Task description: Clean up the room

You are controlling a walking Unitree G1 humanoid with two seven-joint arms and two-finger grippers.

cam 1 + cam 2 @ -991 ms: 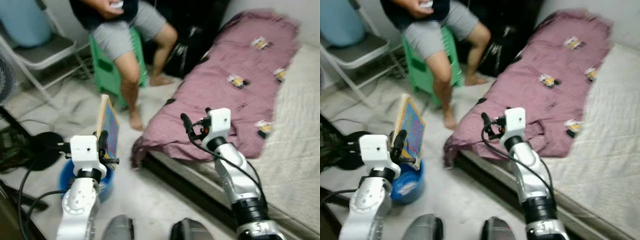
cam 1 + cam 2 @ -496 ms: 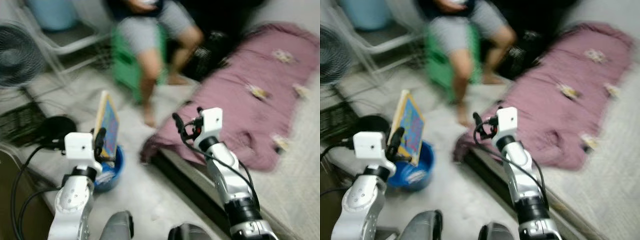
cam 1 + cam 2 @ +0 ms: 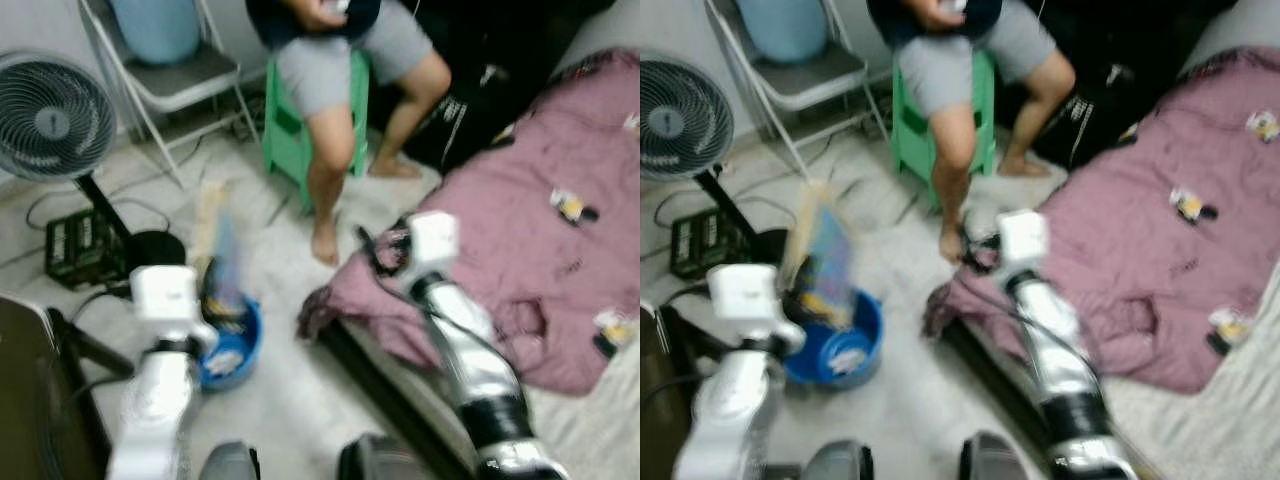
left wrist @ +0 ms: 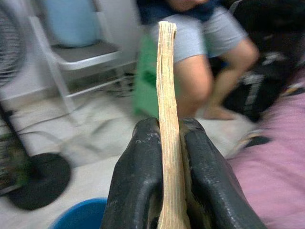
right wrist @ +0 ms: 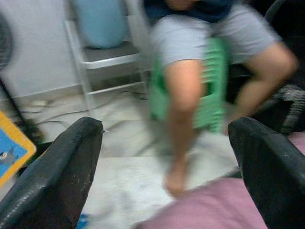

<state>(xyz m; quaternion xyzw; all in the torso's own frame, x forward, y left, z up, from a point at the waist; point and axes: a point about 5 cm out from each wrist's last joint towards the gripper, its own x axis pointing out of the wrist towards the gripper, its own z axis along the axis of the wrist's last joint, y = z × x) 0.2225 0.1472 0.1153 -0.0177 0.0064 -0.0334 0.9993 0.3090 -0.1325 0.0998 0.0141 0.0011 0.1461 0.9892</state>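
Note:
My left gripper point(image 4: 164, 157) is shut on a thin picture book point(image 4: 167, 95), held upright with its edge toward the wrist camera. In the head views the book point(image 3: 825, 260) is blurred and stands above a blue bucket point(image 3: 855, 355) on the floor. My right gripper point(image 5: 164, 157) is open with nothing between its fingers; it hangs over the edge of a purple blanket point(image 3: 540, 260) on the bed.
A person sits on a green stool point(image 3: 290, 130) straight ahead, feet on the floor. A folding chair point(image 3: 170, 85) and a standing fan point(image 3: 55, 115) are at the back left. Small yellow items point(image 3: 570, 205) lie on the blanket. Cables run across the floor.
The whole picture has swung, bringing the fan more fully into sight, so the camera has turned. The book stays in my left gripper over the blue bucket.

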